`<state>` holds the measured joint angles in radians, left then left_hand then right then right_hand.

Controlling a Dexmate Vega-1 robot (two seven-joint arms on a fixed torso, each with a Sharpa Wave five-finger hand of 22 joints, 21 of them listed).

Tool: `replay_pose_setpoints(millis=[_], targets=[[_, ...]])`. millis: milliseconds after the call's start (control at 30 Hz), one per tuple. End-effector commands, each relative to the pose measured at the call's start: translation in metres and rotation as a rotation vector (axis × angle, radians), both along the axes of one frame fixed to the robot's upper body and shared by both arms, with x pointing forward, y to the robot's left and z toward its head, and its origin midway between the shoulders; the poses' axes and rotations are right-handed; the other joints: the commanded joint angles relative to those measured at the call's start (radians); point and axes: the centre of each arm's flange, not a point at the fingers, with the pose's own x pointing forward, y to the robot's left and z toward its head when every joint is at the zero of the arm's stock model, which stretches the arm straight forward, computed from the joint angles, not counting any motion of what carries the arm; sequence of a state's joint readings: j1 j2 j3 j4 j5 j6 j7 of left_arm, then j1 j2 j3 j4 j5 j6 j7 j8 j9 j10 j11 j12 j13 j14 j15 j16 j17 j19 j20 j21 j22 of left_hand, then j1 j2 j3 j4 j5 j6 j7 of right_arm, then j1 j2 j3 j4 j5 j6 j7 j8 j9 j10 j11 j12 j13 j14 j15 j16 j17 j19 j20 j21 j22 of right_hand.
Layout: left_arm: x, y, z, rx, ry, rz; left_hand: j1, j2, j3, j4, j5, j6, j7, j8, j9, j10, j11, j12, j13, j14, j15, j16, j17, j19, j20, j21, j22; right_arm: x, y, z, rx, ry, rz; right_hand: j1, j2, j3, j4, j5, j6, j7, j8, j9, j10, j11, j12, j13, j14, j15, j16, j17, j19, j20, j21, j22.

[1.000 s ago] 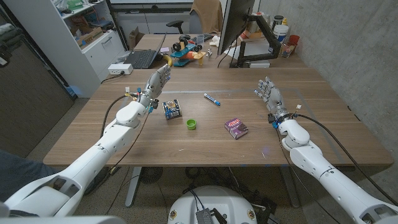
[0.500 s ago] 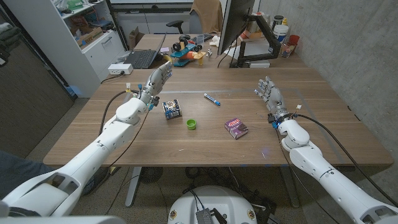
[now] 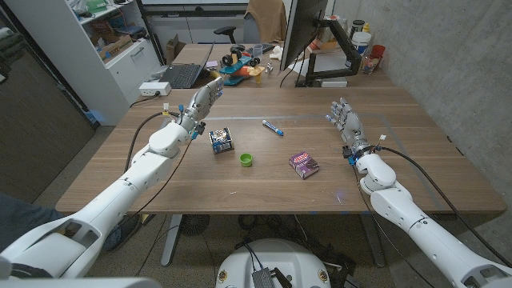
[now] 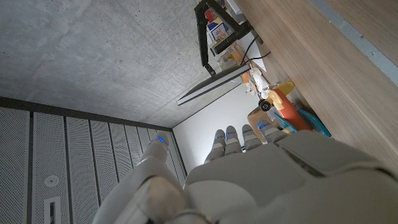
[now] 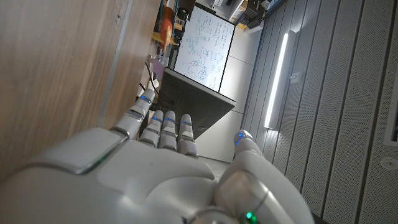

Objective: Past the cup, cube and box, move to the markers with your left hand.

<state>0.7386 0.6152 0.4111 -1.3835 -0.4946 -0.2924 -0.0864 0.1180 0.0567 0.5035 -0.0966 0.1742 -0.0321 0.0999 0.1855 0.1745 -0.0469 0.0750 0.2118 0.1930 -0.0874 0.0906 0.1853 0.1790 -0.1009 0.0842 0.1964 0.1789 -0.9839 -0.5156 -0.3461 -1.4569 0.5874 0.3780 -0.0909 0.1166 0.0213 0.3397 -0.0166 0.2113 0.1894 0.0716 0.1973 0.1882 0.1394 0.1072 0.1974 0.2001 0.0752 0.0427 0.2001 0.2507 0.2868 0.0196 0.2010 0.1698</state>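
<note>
A blue-and-white marker (image 3: 273,127) lies on the wooden table (image 3: 240,196) just beyond its middle. Nearer me sit a patterned cube (image 3: 221,140), a small green cup (image 3: 246,159) and a purple box (image 3: 304,164). My left hand (image 3: 202,101) hovers left of and beyond the cube, fingers stretched out towards the table's far side, holding nothing; its palm shows in the left wrist view (image 4: 249,168). The marker is off to its right, apart from it. Right of the box, my right hand (image 3: 346,122) stands with fingers up and apart, empty, and also appears in the right wrist view (image 5: 155,168).
At the table's far side are a laptop (image 3: 180,74), a colourful toy skateboard (image 3: 240,68) and a monitor (image 3: 308,36) on its stand. A white power strip (image 3: 154,88) lies at the far left corner. Shelving (image 3: 104,32) stands to the left.
My left hand has crept a little farther out over the table, beyond the cube. The right hand and the objects have stayed put.
</note>
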Motion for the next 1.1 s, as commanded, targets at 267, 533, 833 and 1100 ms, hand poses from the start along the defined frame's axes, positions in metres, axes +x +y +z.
replay_pose_setpoints(millis=[267,533,833,1100], targets=[[-0.002,0.002,0.010,0.075,-0.031,0.041,0.012,0.000,0.002,-0.008,0.005,0.008,-0.002,0.006,0.005,0.006,0.001,0.004,0.003,0.008,-0.002,0.004,0.002,-0.011,0.003,0.001,0.002,-0.001,0.013,0.005,-0.003,-0.022,0.009,0.005,0.012,-0.002,-0.003,-0.002,0.011,-0.003,0.002,0.003,0.009,0.000,0.004,-0.001,0.008,0.002,0.005,-0.002,0.006,0.003,-0.005,0.002],[0.001,0.000,0.016,0.122,-0.047,0.077,0.016,0.001,0.003,-0.010,0.005,0.009,-0.002,0.006,0.005,0.007,0.000,0.004,0.003,0.008,-0.003,0.004,0.002,-0.012,0.004,0.001,0.001,-0.002,0.017,0.007,-0.002,-0.031,0.013,0.005,0.013,-0.002,-0.004,-0.002,0.011,-0.002,0.002,0.003,0.008,-0.002,0.004,-0.001,0.008,0.002,0.005,-0.003,0.006,0.003,-0.005,0.002],[0.003,-0.006,0.024,0.188,-0.074,0.125,0.020,0.003,0.005,-0.013,0.005,0.011,-0.003,0.006,0.005,0.009,-0.003,0.004,0.003,0.009,-0.005,0.004,0.002,-0.014,0.006,0.000,0.001,-0.005,0.018,0.008,-0.003,-0.037,0.011,0.005,0.013,-0.004,-0.005,-0.002,0.013,-0.001,0.002,0.003,0.008,0.001,0.004,-0.001,0.008,0.002,0.005,-0.005,0.006,0.003,-0.005,0.002],[0.002,-0.009,0.029,0.214,-0.091,0.139,0.025,0.004,0.006,-0.016,0.005,0.012,-0.004,0.006,0.005,0.011,-0.003,0.005,0.003,0.009,-0.007,0.004,0.002,-0.015,0.009,0.000,0.001,-0.005,0.019,0.006,-0.001,-0.036,0.012,0.004,0.014,-0.004,-0.005,-0.002,0.014,-0.001,0.002,0.003,0.009,-0.002,0.004,-0.001,0.008,0.003,0.005,-0.006,0.006,0.003,-0.006,0.002]])
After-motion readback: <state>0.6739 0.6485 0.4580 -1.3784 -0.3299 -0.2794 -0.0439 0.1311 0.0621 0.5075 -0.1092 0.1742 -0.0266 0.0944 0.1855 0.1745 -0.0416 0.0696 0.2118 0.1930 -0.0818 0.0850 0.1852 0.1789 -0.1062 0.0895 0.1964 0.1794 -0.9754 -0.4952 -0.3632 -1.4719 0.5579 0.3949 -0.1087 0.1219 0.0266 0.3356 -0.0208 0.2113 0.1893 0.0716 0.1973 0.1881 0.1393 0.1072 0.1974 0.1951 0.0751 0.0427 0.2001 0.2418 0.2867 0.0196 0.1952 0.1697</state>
